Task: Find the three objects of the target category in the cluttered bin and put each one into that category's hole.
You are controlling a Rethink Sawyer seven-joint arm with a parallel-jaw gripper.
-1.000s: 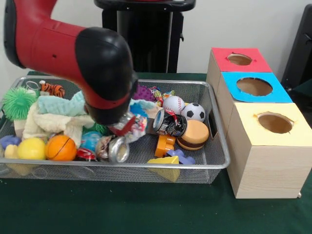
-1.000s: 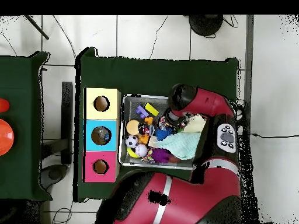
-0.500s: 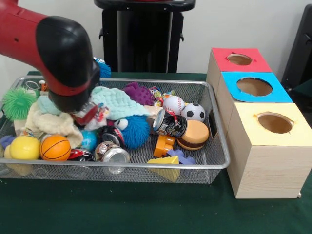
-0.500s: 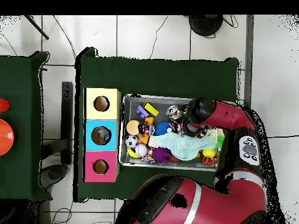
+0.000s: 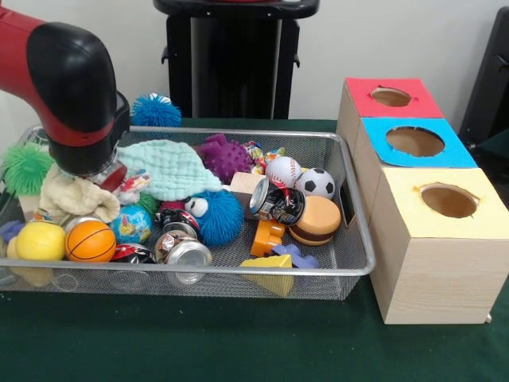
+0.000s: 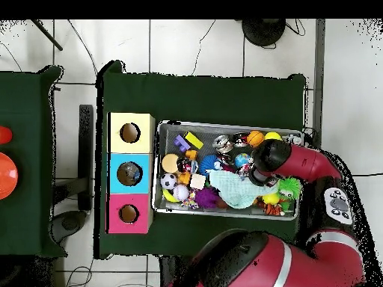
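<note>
The wire mesh bin (image 5: 350,267) holds mixed clutter. Balls in it: an orange basketball (image 5: 90,240), a yellow ball (image 5: 40,240), a globe ball (image 5: 131,224), a baseball (image 5: 284,170) and a soccer ball (image 5: 316,182). Crushed cans (image 5: 187,255) lie at the front and another can (image 5: 276,203) in the middle. My gripper (image 5: 111,177) is low at the bin's left end, between the cream cloth (image 5: 75,199) and the mint cloth (image 5: 171,167), mostly hidden under the arm's black wrist (image 5: 75,95). In the overhead view the wrist (image 6: 269,157) covers it. Three holed boxes stand beside the bin: red (image 5: 392,97), blue (image 5: 415,142), yellow (image 5: 449,200).
Also in the bin: a blue fuzzy toy (image 5: 215,215), a purple spiky toy (image 5: 223,155), a green spiky ball (image 5: 30,167), a burger toy (image 5: 316,220), and orange (image 5: 270,236) and yellow (image 5: 270,270) blocks. A blue spiky ball (image 5: 155,110) shows behind the bin's rim.
In the front view the arm has swept left across the bin and the cloths shifted with it. This uncovered the blue fuzzy toy, the purple toy and the blue spiky ball.
</note>
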